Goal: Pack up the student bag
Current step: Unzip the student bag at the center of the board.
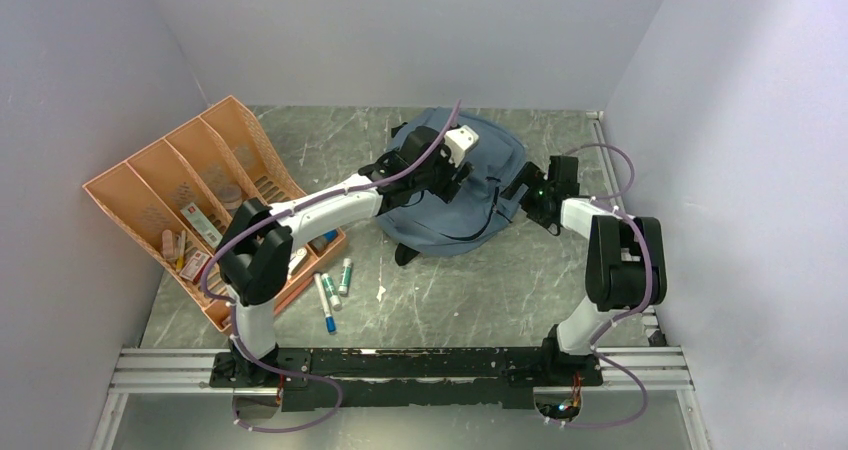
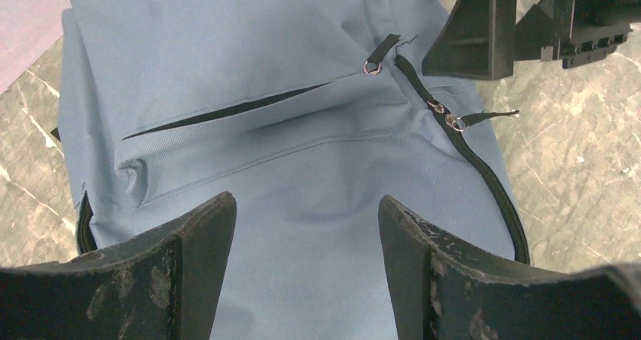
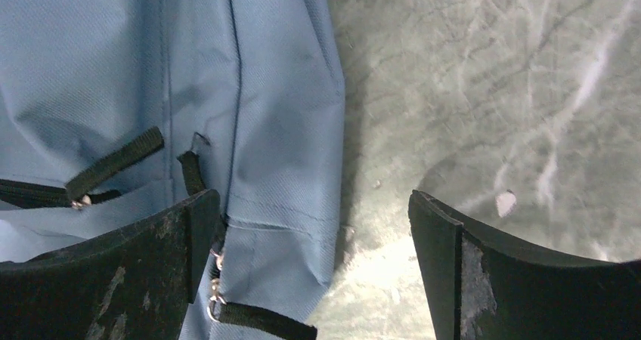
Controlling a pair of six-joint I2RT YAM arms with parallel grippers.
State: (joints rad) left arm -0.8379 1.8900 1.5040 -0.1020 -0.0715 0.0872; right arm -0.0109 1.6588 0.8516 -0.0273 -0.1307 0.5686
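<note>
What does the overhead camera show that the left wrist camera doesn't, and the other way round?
Only overhead: the orange compartment tray and the loose markers lying beside it. Only the left wrist: a close look at the dark pocket slit and the metal-ringed zipper pulls. Both: the grey-blue backpack and the right gripper at its edge.

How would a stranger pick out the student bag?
On the marbled grey table, look to the far middle. The student bag lies there. Its soft grey-blue fabric and black zippers set it apart from the rigid orange tray at left and the thin markers beside that.
</note>
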